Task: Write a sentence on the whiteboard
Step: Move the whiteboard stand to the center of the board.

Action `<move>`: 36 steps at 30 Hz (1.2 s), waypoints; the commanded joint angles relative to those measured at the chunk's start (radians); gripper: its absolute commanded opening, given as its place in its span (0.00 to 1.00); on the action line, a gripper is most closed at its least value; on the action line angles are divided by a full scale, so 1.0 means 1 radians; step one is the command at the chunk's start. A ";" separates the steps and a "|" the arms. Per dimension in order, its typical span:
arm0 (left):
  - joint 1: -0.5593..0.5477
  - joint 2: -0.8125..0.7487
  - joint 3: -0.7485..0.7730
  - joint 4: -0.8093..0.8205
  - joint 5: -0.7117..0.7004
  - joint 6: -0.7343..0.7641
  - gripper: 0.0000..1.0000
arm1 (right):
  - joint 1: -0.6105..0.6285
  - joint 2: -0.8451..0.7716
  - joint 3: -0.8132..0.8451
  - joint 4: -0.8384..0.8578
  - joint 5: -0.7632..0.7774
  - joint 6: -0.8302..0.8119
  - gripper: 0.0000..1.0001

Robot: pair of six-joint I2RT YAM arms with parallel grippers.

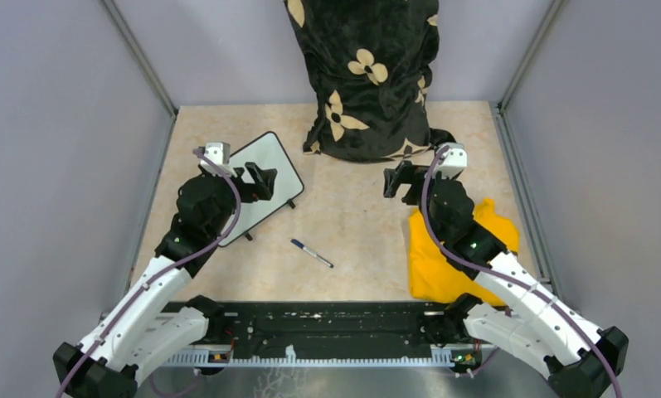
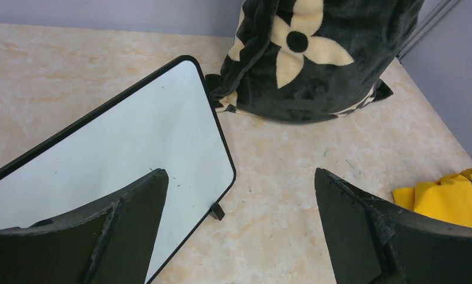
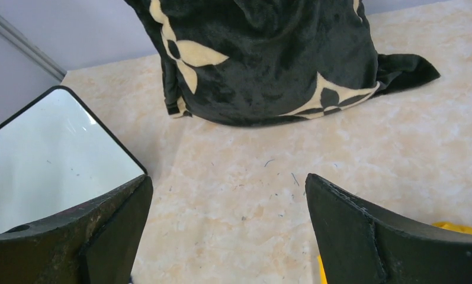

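Note:
The whiteboard (image 1: 264,174) lies tilted on the table's left side, white with a thin black rim and small black feet. Its face is blank; no sentence shows on it. It also shows in the left wrist view (image 2: 121,160) and the right wrist view (image 3: 50,160). A blue-capped marker pen (image 1: 311,253) lies on the table in front of the board. My left gripper (image 1: 260,181) is open and empty over the board's near right part. My right gripper (image 1: 397,181) is open and empty over bare table at centre right.
A black bag with cream flower prints (image 1: 368,75) stands at the back centre. A yellow cloth (image 1: 455,253) lies at the right under my right arm. Grey walls enclose the table on three sides.

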 commanded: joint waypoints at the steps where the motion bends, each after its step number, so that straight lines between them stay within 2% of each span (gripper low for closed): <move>1: 0.008 -0.026 -0.016 0.064 0.034 -0.008 0.99 | -0.017 -0.020 0.001 0.013 -0.035 0.026 0.99; 10: 0.009 -0.033 -0.039 0.131 0.133 -0.010 0.99 | -0.020 -0.035 0.023 0.010 -0.203 -0.038 0.98; 14: -0.006 -0.051 -0.053 0.156 0.167 -0.020 0.99 | -0.007 0.017 0.077 -0.049 -0.285 -0.030 0.98; 16: -0.027 -0.070 -0.055 0.162 0.169 0.008 0.99 | 0.096 0.068 0.115 -0.068 -0.238 -0.053 0.98; 18: -0.031 -0.093 -0.056 0.161 0.166 0.025 0.99 | 0.241 0.142 0.136 -0.060 -0.048 -0.120 0.99; 20: -0.030 -0.123 -0.059 0.156 0.133 0.042 0.99 | 0.316 0.218 0.139 -0.032 0.025 -0.154 0.98; 26: -0.032 -0.247 -0.118 0.168 0.002 0.078 0.99 | 0.324 0.420 0.129 0.090 -0.074 -0.120 0.99; 30: -0.033 -0.308 -0.166 0.239 0.027 0.105 0.99 | 0.332 0.533 0.132 0.183 -0.146 -0.128 0.97; 36: -0.034 -0.299 -0.157 0.223 0.046 0.088 0.99 | 0.335 0.747 0.204 0.266 -0.230 -0.116 0.86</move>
